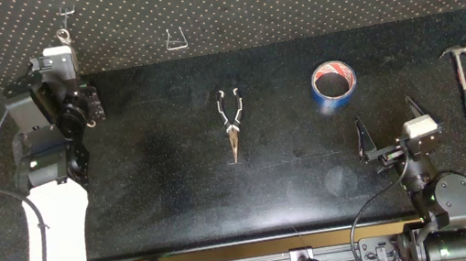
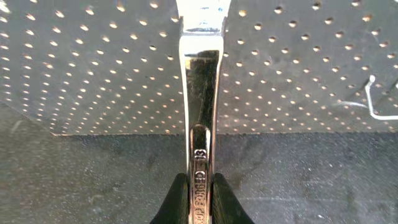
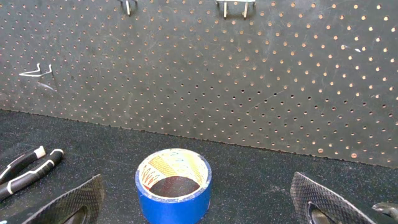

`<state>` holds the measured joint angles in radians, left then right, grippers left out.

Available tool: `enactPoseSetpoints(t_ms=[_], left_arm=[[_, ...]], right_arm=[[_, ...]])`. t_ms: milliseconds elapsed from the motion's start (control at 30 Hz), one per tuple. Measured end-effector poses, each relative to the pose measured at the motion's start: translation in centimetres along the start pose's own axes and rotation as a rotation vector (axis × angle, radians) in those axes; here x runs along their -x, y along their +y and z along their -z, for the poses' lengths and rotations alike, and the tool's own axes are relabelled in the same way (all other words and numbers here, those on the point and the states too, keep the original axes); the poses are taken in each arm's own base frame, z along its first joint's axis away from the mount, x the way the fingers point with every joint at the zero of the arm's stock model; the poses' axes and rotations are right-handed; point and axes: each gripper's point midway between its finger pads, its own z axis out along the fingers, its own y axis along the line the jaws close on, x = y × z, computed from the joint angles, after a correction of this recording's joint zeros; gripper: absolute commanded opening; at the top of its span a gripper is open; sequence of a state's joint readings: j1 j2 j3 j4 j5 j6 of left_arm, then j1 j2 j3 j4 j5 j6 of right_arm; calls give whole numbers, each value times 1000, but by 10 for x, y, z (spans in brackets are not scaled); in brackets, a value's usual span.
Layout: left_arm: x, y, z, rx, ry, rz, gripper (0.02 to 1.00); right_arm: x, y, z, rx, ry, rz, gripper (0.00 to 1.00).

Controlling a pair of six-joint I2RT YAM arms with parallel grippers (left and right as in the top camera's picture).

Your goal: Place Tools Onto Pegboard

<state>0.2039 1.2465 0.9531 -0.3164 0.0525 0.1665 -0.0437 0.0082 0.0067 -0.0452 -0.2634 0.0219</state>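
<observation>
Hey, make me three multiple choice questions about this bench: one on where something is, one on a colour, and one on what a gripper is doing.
1. Where does the hammer lie?
A. at the table's right end
B. at the table's left end
C. at the table's middle

2. What colour is the tape?
A. red
B. blue
C. green

3. How is the left gripper?
A. open and empty
B. shut on the wrench
C. shut on a screwdriver

Answers:
1 A: the top view shows the hammer flat near the right edge.
2 B: the roll's outer wall is blue.
3 B: the fingers clamp the wrench's shank.
</observation>
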Motion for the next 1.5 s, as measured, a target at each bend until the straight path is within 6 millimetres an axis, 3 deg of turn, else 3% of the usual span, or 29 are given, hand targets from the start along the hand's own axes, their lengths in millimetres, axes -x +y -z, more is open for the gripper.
enactPoseSetpoints(t_ms=[567, 800, 867, 933, 1000, 1167, 1233, 1367, 1433, 1500], left_arm=[[-2, 6, -21, 30, 6, 0, 29], [1, 7, -42, 32, -19, -1, 31], [2, 6, -48, 26, -25, -2, 272], [1, 5, -53, 21, -25, -1, 680], [-3, 5, -57, 19, -12, 2, 993], [-20, 4, -48, 11, 63, 12, 996], [-26, 9, -35, 20, 91, 24, 996], [-22, 43, 16, 106, 38, 75, 996], [-38, 53, 32, 150, 17, 83, 996], [-78, 52, 36, 174, 35, 53, 998]], right_arm=[[0, 0, 0, 0, 0, 0, 976], [0, 0, 0, 0, 0, 0, 976], [0, 0, 0, 0, 0, 0, 976], [0, 0, 0, 0, 0, 0, 976], [0, 0, 0, 0, 0, 0, 976], [0, 0, 0, 0, 0, 0, 976], [0, 0, 0, 0, 0, 0, 976], [0, 0, 0, 0, 0, 0, 976], [0, 0, 0, 0, 0, 0, 976], [0, 0, 0, 0, 0, 0, 976]])
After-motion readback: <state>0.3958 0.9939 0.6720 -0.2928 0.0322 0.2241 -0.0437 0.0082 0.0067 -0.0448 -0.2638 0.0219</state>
